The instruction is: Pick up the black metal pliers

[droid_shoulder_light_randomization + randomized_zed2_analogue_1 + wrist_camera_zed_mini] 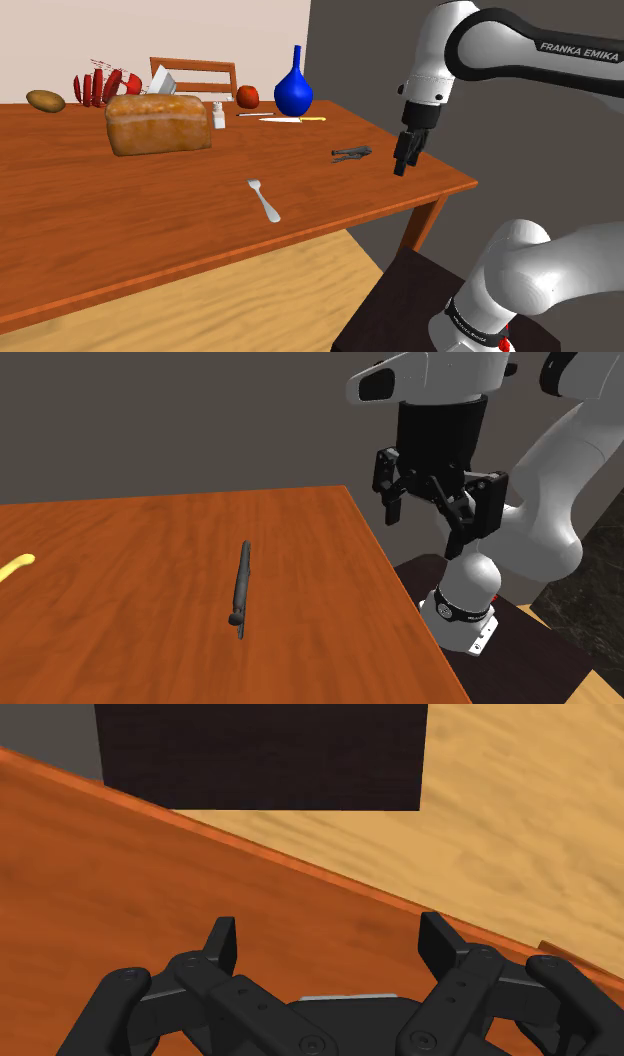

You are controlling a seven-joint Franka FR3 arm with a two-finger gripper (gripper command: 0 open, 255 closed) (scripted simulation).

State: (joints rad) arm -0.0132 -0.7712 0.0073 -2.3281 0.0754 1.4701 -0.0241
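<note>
1. The pliers (351,153) are lying flat on the tabletop (150,220) near its edge, close to the gripper (404,158).
2. The gripper is hanging spread wide, holding nothing.
3. Guessing they're stiff, hefty and kinda slippery, so pinching across both handles mid-length is looking safest.

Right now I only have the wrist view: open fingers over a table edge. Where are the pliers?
Observer: In the shoulder view the pliers lie flat on the table, just left of the gripper.
Operator: Is the gripper touching them?
Observer: No. The second exterior view shows it raised near the table's edge, apart from them.
Operator: Anything lying close to the pliers?
Observer: A fork lies to their lower left in the shoulder view, well apart from them.
</note>
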